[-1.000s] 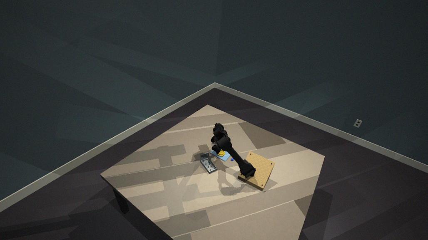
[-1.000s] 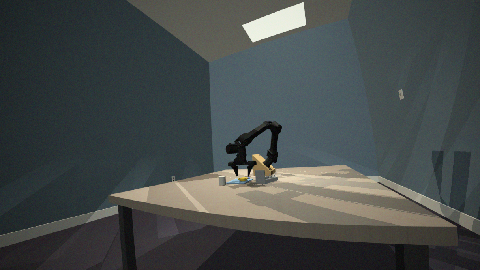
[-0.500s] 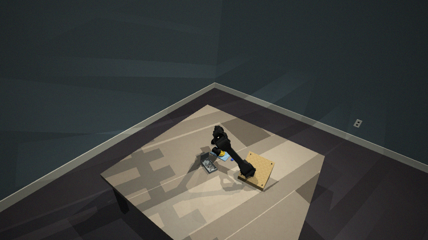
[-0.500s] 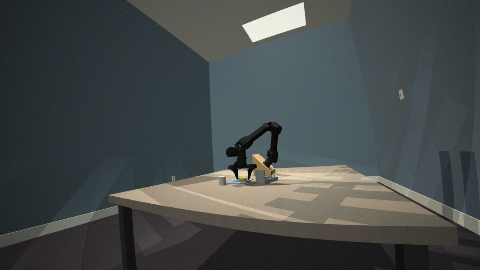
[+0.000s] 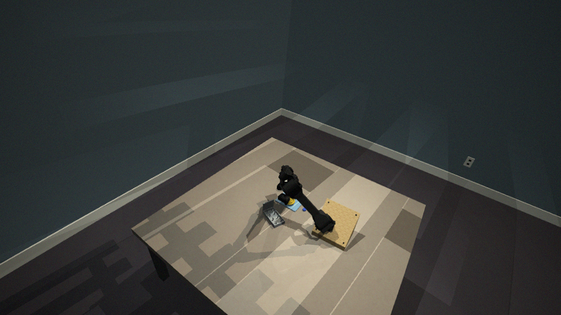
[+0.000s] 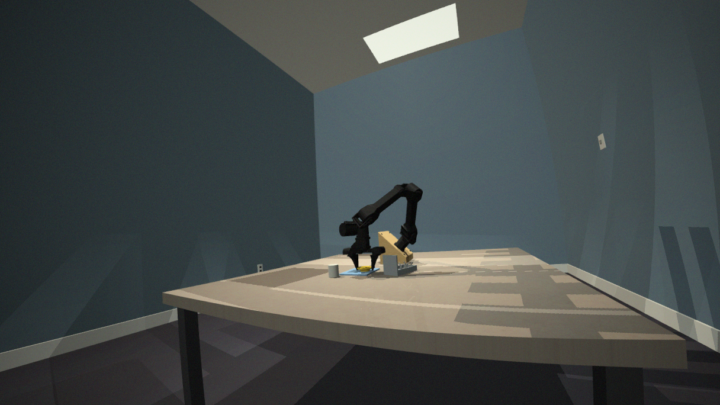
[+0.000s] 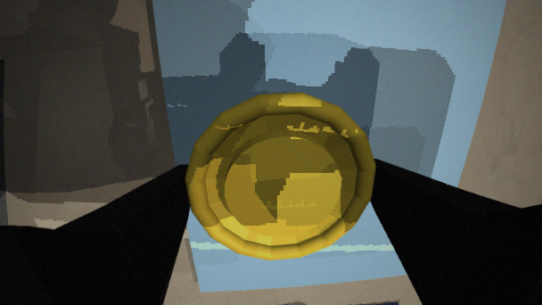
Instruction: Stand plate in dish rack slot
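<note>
The yellow round plate [image 5: 291, 201] [image 6: 364, 268] [image 7: 281, 156] lies flat, face up, on the light blue mat [image 5: 297, 205] [image 6: 347, 273] [image 7: 468, 45]. My gripper [image 6: 365, 270] [image 7: 280, 172] points down over it, with one finger at each side of the rim. The wrist view shows both fingertips against the rim, partly hidden by it, so the gripper is shut on the plate. The grey dish rack [image 5: 267, 208] [image 6: 390, 266] stands on the table beside the mat, with a tall end panel and small pegs inside. Its slots hold no plate.
A white cup [image 6: 333, 270] stands by the mat, on the side away from the rack. A small blue piece [image 5: 304, 209] lies between the mat and the yellowish base block [image 5: 345, 219] [image 6: 387, 243] that carries the arm.
</note>
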Tool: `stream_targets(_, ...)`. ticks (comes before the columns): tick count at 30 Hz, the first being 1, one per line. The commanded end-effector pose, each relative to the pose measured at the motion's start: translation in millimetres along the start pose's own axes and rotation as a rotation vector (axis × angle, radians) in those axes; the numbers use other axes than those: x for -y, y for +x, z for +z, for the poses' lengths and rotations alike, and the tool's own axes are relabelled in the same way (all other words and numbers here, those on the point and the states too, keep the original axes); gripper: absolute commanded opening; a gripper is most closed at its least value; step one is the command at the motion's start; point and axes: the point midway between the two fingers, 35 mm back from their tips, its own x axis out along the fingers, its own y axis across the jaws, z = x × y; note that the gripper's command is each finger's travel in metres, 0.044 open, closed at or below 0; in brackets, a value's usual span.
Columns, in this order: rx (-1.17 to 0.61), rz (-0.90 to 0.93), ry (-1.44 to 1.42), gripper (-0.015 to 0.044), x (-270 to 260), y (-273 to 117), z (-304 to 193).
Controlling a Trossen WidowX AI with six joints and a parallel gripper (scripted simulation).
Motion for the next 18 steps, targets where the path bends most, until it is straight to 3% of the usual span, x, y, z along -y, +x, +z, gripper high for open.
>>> stream_targets(1, -0.003, 0.003, 0.007, 0.0322, -0.1, 1.4, -1.2)
stream_targets(2, -0.003, 0.003, 0.007, 0.0315, -0.1, 1.4, -1.2)
stream_targets(14, -0.001, -0.005, 0.009, 0.0, 5.6, -42.6, 9.3)
stream_targets(18, -0.001, -0.008, 0.009, 0.0, 7.3, -61.4, 12.0)
